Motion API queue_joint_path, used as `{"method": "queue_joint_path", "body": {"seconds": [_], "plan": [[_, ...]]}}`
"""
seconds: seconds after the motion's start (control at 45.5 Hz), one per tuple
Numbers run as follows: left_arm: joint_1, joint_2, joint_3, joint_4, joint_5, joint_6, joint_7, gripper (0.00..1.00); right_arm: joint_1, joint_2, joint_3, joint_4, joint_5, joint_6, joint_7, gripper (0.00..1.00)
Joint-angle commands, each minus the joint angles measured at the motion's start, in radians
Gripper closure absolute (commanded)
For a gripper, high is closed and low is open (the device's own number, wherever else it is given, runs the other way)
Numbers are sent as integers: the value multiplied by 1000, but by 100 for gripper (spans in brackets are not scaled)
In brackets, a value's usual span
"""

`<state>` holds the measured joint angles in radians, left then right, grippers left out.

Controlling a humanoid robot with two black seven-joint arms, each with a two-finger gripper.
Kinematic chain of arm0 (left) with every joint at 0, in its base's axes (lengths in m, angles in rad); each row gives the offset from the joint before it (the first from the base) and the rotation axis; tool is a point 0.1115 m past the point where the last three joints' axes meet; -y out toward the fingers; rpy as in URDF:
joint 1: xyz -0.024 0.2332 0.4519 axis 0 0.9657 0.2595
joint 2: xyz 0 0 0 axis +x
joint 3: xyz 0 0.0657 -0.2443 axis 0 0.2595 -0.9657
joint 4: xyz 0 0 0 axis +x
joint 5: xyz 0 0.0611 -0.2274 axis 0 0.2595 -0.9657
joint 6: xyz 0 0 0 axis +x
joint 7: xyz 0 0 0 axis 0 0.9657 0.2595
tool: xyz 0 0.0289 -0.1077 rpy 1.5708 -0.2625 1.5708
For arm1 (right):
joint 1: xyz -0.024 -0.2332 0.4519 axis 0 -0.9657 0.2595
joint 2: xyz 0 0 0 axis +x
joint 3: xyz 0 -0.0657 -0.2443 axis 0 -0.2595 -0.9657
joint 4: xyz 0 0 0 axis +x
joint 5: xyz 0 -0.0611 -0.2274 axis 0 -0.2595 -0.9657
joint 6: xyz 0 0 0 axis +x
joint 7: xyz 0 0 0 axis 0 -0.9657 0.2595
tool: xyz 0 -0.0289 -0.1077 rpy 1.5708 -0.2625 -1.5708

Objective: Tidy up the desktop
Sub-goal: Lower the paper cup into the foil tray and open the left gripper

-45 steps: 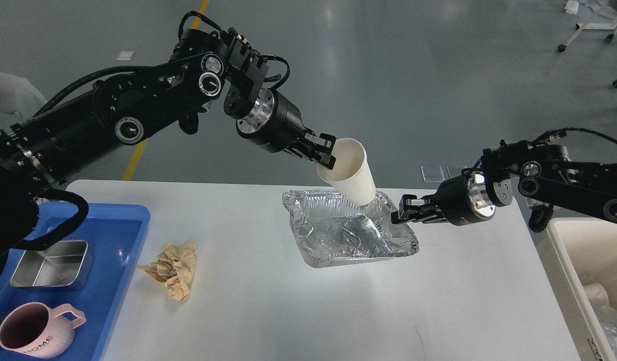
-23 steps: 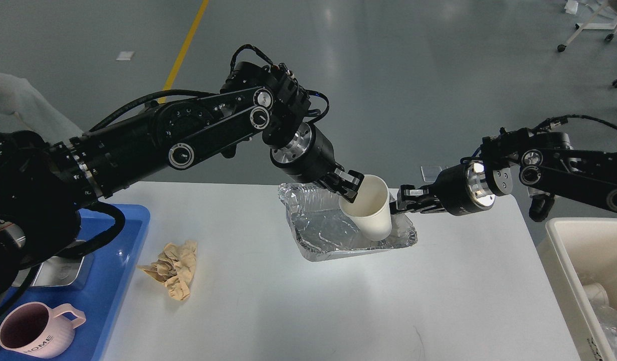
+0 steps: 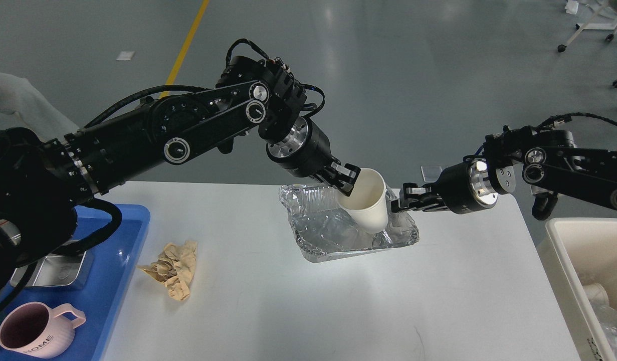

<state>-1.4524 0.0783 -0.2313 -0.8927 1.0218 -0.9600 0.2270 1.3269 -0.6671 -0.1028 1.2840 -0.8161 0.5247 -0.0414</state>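
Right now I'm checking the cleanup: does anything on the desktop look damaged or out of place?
Yes. The foil tray is crumpled and dented, with a paper cup, held by the left gripper, tilted inside it. A crumpled brown paper wad lies loose on the desktop.

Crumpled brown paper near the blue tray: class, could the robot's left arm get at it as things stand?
Probably not yet: the left gripper is shut on the paper cup over the foil tray. The crumpled brown paper lies unobstructed.

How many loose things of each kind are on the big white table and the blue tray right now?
Paper cups: 0
Foil trays: 0
Crumpled paper wads: 1
Metal tins: 1
Pink mugs: 1
Teal mugs: 1
Total: 4
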Motion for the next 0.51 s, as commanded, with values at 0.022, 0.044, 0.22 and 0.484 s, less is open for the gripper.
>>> {"method": "queue_joint_path", "body": {"seconds": [0.022,0.044,0.22,0.484], "plan": [[0,-3,-2,-2,0,0,-2,28,0,-3,0,0,0,0,0,100],[0,-5,-2,0,0,0,-2,26,0,-5,0,0,0,0,0,100],[-2,-6,-2,0,-34,0,-2,15,0,-8,0,0,2,3,0,100],[-6,-3,-3,0,-37,26,-6,13,0,-8,0,0,2,5,0,100]]}}
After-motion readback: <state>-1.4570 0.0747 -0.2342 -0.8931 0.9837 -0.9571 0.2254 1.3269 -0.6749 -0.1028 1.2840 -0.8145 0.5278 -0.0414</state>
